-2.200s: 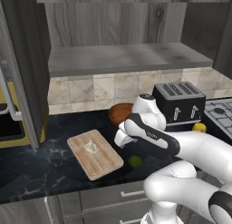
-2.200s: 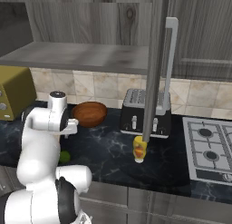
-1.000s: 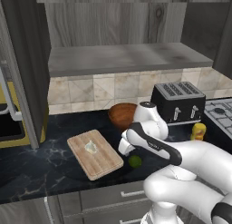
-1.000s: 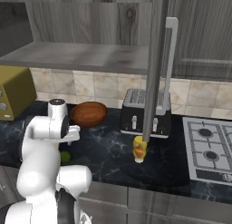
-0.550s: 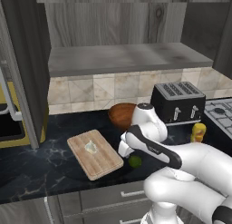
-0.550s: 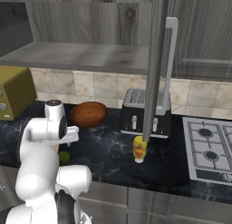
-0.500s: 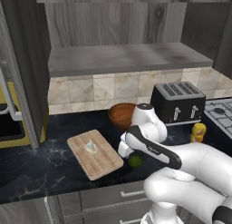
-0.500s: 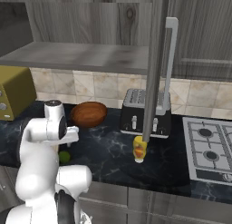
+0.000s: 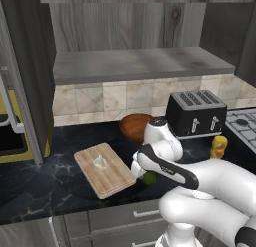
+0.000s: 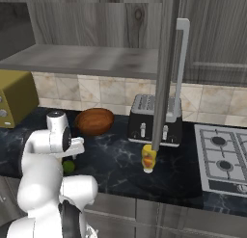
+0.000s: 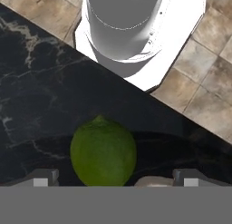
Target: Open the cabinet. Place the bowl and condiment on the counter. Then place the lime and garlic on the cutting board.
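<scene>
Green and round, the lime (image 11: 103, 151) lies on the black marble surface (image 9: 45, 183) just beside the cutting board (image 9: 105, 169) (the garlic (image 9: 100, 162) rests on it), between the spread fingers of the hand (image 11: 113, 178), not gripped.

The dark grey wood-grain wall cabinet (image 9: 135, 66) stands open, its lighter grey shelf bare. On the black marble-look counter (image 9: 45, 181), a light tan rectangular cutting board (image 9: 107, 173) lies near the front edge with a small off-white garlic bulb (image 9: 100, 162) on it. A small round green lime (image 9: 149, 178) sits on the counter just beside the board's right corner, under the white arm. A glossy reddish-brown wooden bowl (image 9: 134, 127) sits toward the back edge, left of a black toaster (image 9: 196, 112). A small yellow squeeze bottle (image 9: 218, 147) stands in front of the toaster.
</scene>
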Controlling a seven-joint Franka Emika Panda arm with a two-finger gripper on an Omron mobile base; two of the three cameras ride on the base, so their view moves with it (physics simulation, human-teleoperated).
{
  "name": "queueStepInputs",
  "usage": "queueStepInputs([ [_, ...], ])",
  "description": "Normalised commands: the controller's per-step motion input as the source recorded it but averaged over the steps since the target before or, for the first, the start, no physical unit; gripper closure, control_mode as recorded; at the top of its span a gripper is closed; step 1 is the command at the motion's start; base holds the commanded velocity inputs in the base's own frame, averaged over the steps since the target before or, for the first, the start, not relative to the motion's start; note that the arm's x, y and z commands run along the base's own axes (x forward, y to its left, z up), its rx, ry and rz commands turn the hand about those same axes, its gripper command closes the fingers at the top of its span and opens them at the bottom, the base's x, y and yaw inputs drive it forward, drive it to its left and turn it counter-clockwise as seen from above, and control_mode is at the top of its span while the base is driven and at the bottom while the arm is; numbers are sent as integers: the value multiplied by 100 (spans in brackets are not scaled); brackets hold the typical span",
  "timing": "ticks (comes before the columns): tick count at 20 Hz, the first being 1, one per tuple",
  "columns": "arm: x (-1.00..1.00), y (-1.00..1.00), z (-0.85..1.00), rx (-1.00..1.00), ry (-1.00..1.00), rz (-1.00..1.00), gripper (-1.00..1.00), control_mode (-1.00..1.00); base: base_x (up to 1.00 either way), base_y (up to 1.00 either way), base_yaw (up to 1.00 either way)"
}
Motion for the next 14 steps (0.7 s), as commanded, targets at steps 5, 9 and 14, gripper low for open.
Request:
queueStepInputs([
  [5, 0, -2, -15, -2, 0, 2, -100, -100, 0, 0, 0],
  [9, 0, -2, -15, -2, 0, 2, -100, -100, 0, 0, 0],
  [14, 0, 0, -15, -3, 0, 0, -100, -100, 0, 0, 0],
])
